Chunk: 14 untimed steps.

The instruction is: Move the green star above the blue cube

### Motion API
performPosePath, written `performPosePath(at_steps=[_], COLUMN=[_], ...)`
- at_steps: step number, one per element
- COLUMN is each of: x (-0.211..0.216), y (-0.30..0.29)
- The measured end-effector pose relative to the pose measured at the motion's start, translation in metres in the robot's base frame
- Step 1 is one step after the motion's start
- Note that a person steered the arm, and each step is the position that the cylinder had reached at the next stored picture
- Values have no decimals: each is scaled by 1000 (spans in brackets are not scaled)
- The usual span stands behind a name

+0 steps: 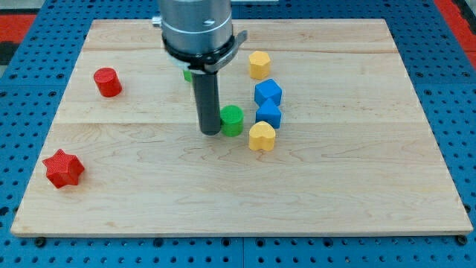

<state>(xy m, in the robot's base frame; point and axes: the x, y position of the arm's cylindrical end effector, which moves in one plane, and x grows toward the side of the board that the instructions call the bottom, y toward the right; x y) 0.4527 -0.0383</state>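
Tip [210,132] seen mid-frame, touching green cylinder [232,120]. Green star [187,74] mostly hidden behind arm, upper centre. Blue cube [268,92] right of centre. Star not yet placed. No claw fitted.

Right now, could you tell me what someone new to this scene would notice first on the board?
First comes the dark rod dropping from the view's top centre, my tip resting just left of a green cylinder. Right of that sits a tight cluster: two blue blocks stacked between a yellow block above and another yellow block below. Far left stand a red cylinder and a red star.
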Motion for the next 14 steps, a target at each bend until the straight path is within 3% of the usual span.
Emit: performPosePath(at_steps=[2,3,4,6,7,8,11,12,13,14], x=[-19,-34,-75,-92,-132,-149,-94,-95,-129,-160], y=[18,-31,-61,-145,-153,-141,-36,-50,-83,-78])
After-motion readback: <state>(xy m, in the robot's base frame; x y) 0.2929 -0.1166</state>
